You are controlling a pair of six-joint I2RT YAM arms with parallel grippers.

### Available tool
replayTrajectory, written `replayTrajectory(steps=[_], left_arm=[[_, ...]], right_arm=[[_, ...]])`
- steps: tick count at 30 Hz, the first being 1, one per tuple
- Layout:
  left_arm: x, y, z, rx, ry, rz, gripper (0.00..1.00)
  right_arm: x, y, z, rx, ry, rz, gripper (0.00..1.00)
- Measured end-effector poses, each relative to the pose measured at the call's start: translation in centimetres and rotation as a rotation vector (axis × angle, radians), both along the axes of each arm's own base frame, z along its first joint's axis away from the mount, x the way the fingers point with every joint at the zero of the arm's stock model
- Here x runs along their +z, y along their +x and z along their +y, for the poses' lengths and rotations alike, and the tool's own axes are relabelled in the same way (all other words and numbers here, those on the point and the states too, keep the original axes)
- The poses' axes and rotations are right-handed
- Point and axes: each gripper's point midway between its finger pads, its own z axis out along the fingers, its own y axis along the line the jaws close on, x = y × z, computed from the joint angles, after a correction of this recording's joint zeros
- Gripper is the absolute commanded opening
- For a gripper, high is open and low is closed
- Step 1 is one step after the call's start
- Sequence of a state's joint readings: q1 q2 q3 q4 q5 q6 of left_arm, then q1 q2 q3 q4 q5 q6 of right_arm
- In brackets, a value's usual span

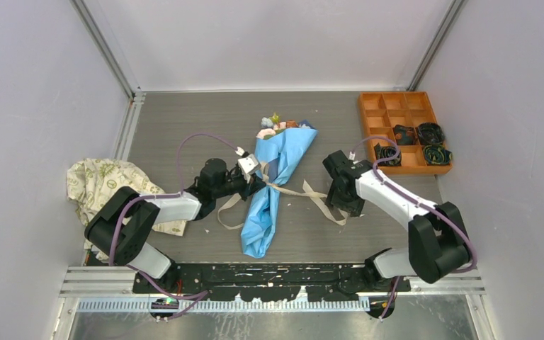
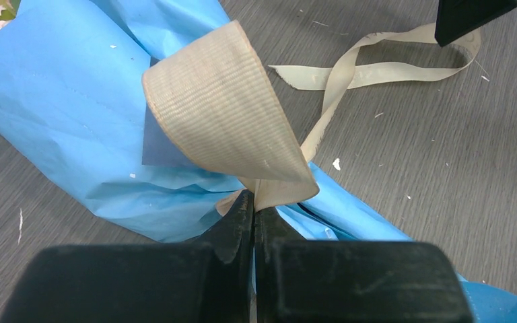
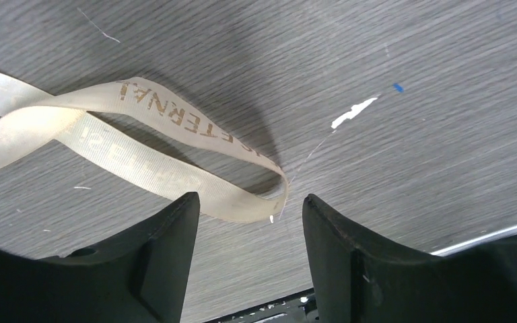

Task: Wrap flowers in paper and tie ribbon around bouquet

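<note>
bouquet (image 1: 273,185) at centre of table (image 1: 184,120), blooms toward far edge; ribbon (image 2: 222,114) across its middle, tails trailing both sides. tray (image 1: 394,94) in far-right corner, cloth (image 1: 99,180) at left edge.

**Stalks lost in the wrap, ribbon lost in the grip**

From above, the paper (image 1: 283,152) hides the flowers (image 1: 278,125) except a few blooms too small to tell apart. The left arm (image 1: 177,207) covers part of the cloth (image 1: 99,180). The dark coils (image 1: 431,132) are indistinct. The ribbon (image 2: 222,114) vanishes between the left gripper's (image 2: 254,214) closed fingers. At the right wrist it runs off the left edge, its second line of lettering illegible.
</note>
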State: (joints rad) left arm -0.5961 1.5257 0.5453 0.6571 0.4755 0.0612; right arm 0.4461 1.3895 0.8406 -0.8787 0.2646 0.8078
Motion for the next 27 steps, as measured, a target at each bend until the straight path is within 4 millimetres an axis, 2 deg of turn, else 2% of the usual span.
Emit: replayTrajectory(steps=[3,6,10,11,12,13,15,16,19,21,22,24,26,27], left_arm=[[0.0,-0.1,-0.1,-0.004,0.001,-0.003,0.0],[0.0,-0.2,-0.2,-0.01,0.004,-0.008,0.0],[0.0,-0.2,-0.2,-0.015,0.009,-0.019,0.0],[0.0,-0.2,-0.2,-0.017,0.011,-0.022,0.0],[0.0,-0.2,-0.2,-0.018,0.012,-0.024,0.0],[0.0,-0.2,-0.3,-0.02,0.013,-0.026,0.0],[0.0,-0.2,-0.3,-0.025,0.015,-0.033,0.0],[0.1,-0.2,-0.3,-0.027,0.017,-0.04,0.0],[0.0,-0.4,-0.3,-0.034,0.021,-0.053,0.0],[-0.2,-0.6,-0.3,-0.045,0.027,-0.065,0.0],[-0.3,-0.7,-0.3,-0.051,0.03,-0.072,0.0],[-0.4,-1.1,-0.3,-0.066,0.039,-0.095,0.0],[-0.6,-1.5,-0.3,-0.088,0.051,-0.12,0.0],[-0.7,-1.8,-0.3,-0.101,0.061,-0.138,0.0]], right_arm=[[0.9,0.2,-0.2,-0.019,0.004,-0.04,0.65],[0.9,0.2,-0.4,-0.034,-0.003,-0.053,0.65],[-0.9,0.1,-0.4,-0.061,0.03,-0.042,0.59],[-1.9,-0.3,-0.5,-0.072,0.038,-0.022,0.52],[-2.8,-0.8,-0.7,-0.081,0.041,0.006,0.37],[-3.1,-0.9,-0.5,-0.094,0.062,0.019,0.23],[-3.1,0.0,-0.1,-0.104,0.099,-0.008,0.06],[-3.1,0.4,0.0,-0.105,0.11,-0.022,0.01],[-2.7,1.1,-1.0,-0.093,0.082,-0.053,0.01],[-1.2,2.2,-2.5,-0.078,0.026,-0.099,0.01],[0.4,3.7,-3.1,-0.059,-0.003,-0.144,0.01],[4.0,7.2,-3.0,-0.02,-0.021,-0.256,0.01],[9.3,12.3,-0.8,0.059,-0.006,-0.423,0.01],[12.3,14.9,1.3,0.12,0.002,-0.509,0.01]])
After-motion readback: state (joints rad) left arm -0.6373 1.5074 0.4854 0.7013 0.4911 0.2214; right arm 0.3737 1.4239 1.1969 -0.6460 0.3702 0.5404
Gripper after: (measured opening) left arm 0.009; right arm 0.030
